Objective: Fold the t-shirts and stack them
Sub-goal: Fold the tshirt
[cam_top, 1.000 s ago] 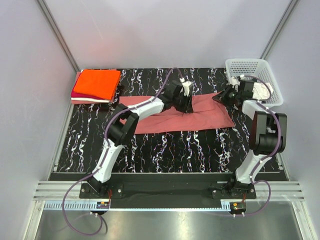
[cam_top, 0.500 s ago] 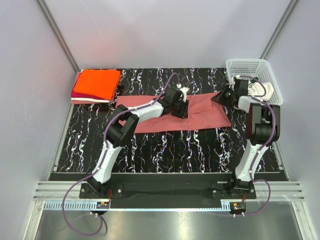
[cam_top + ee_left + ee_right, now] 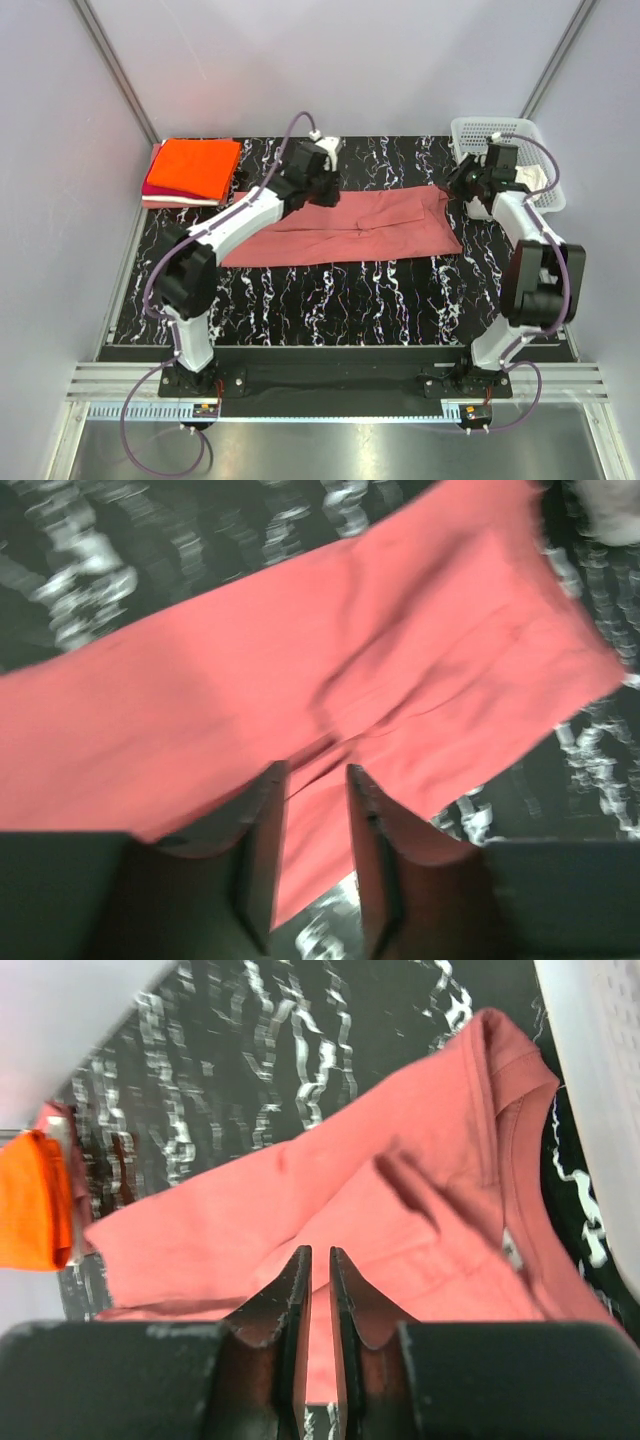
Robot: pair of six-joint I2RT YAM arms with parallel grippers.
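Note:
A dusty rose-red t-shirt (image 3: pixel 350 225) lies spread in a long strip across the black marbled table, also seen in the wrist views (image 3: pixel 250 670) (image 3: pixel 300 1200). My left gripper (image 3: pixel 322 192) (image 3: pixel 315 772) hovers over the shirt's far edge left of centre. Its jaws are open and empty, with cloth visible through the gap. My right gripper (image 3: pixel 456 186) (image 3: pixel 320 1252) is above the shirt's right end by the collar. Its jaws stand a narrow gap apart with nothing between them. A folded orange t-shirt (image 3: pixel 195 165) (image 3: pixel 30 1200) tops a stack over a magenta one (image 3: pixel 158 188).
A white mesh basket (image 3: pixel 500 128) stands at the back right beside the right gripper, with white cloth (image 3: pixel 530 182) inside. The folded stack sits at the back left corner. Pale walls enclose the table on three sides.
The left arm has swung from the shirt's middle back and left to its far edge. The shirt now lies flatter and longer. The right gripper has shifted slightly toward the basket.

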